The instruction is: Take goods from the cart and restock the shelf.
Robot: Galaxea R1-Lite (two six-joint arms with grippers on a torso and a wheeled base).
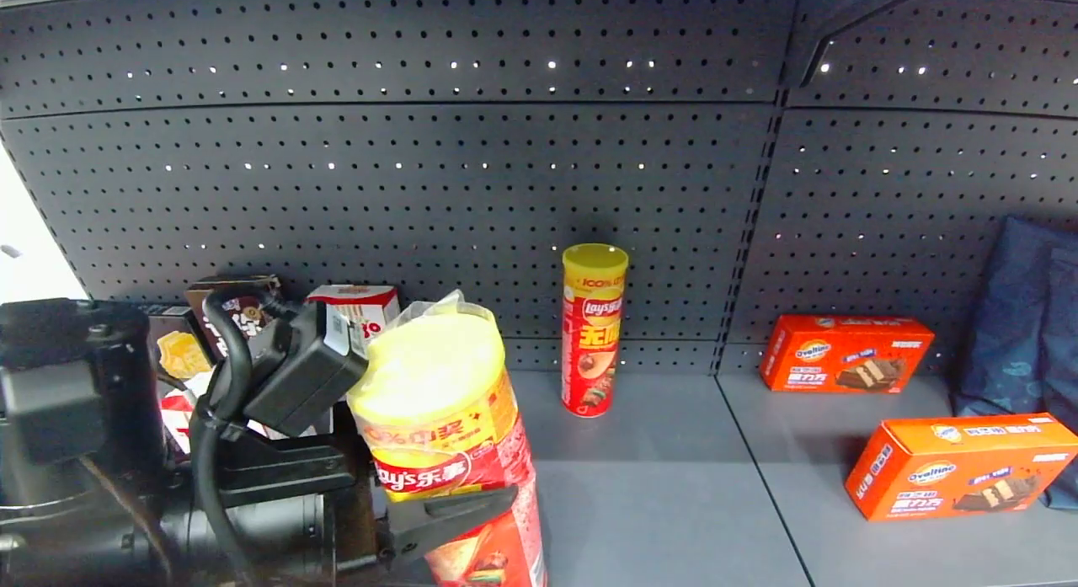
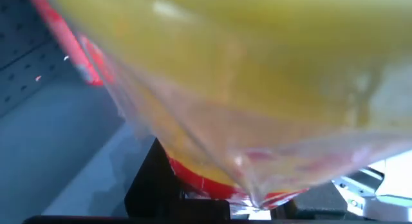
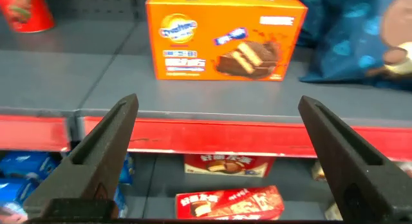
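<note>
My left gripper (image 1: 459, 496) is shut on a chip can (image 1: 442, 418) with a yellow lid and red body, held tilted over the left part of the grey shelf (image 1: 657, 486). One black finger (image 1: 446, 513) crosses the can's front. Up close, the can (image 2: 244, 69) and its clear wrap crowd the left wrist view. A second, matching chip can (image 1: 594, 330) stands upright by the pegboard back. My right gripper (image 3: 222, 166) is open in front of the red shelf edge (image 3: 206, 137), facing an orange box (image 3: 225, 37).
Two orange boxes (image 1: 846, 353) (image 1: 960, 465) lie on the shelf's right bay, with dark blue bags (image 1: 1027, 317) beyond. Small boxes (image 1: 354, 313) stand behind my left arm. Red boxes (image 3: 228, 201) sit on the lower shelf. Open shelf floor lies between the standing can and the orange boxes.
</note>
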